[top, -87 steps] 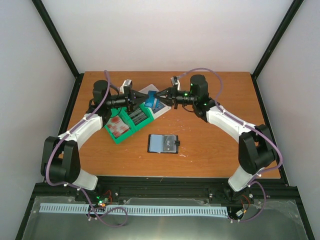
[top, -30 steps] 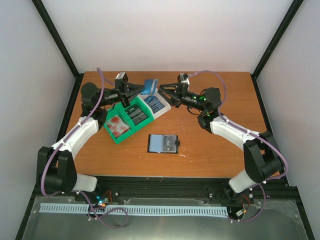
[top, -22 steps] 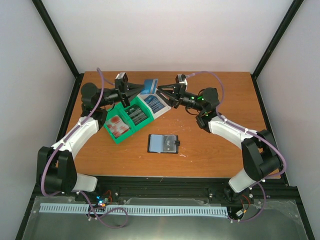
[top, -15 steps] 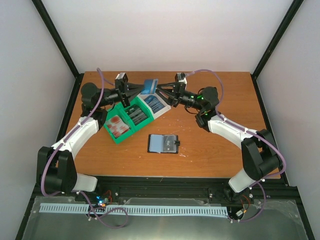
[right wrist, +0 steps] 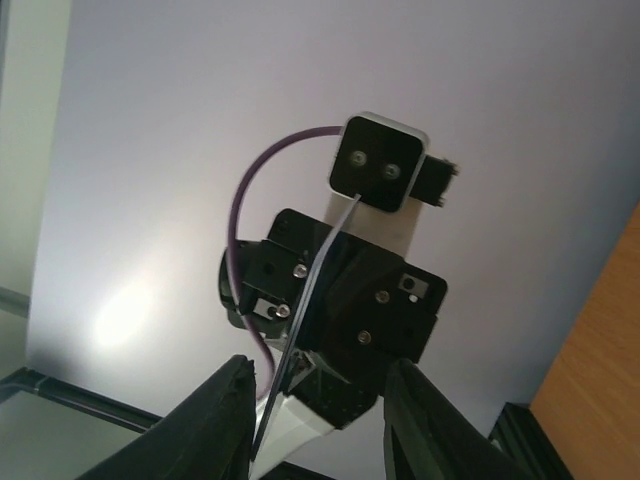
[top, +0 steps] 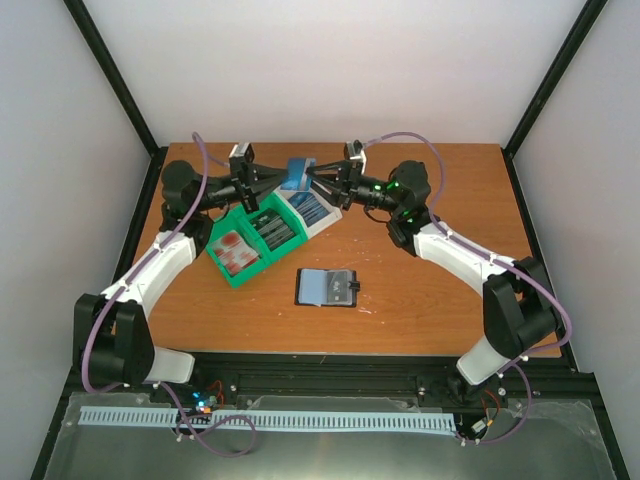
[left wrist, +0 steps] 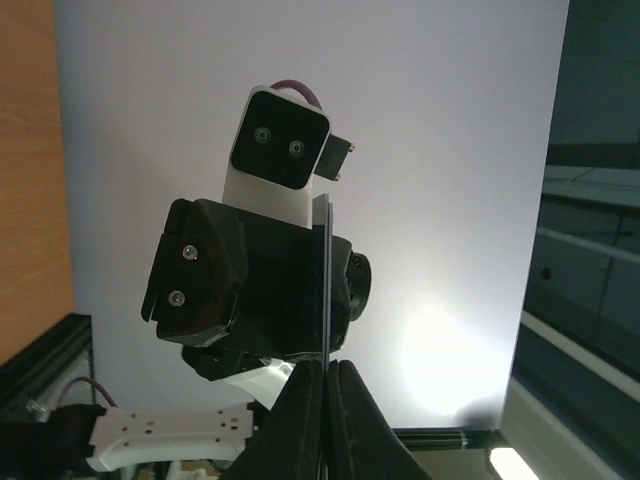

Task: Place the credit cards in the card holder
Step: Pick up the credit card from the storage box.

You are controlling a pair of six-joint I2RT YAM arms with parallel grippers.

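Observation:
My left gripper (top: 284, 180) is raised over the back of the table and shut on a blue credit card (top: 298, 174). The left wrist view shows that card (left wrist: 326, 290) edge-on, pinched between the closed fingers (left wrist: 303, 420). My right gripper (top: 313, 178) faces it from the right, open, with its tips at the card's far edge. In the right wrist view the card (right wrist: 312, 285) slants between the spread fingers (right wrist: 225, 420), nearer the left one, touching neither. The black card holder (top: 327, 287) lies open on the table, showing its grey-blue sleeve.
A green and white three-compartment bin (top: 248, 275) sits below the grippers, with red cards (top: 234, 249), dark cards (top: 278, 229) and blue cards (top: 315, 208) in it. Black frame posts and white walls enclose the wooden table (top: 440, 300).
My right gripper has moved up, staying close to the card's edge. The left gripper and the card have moved up too.

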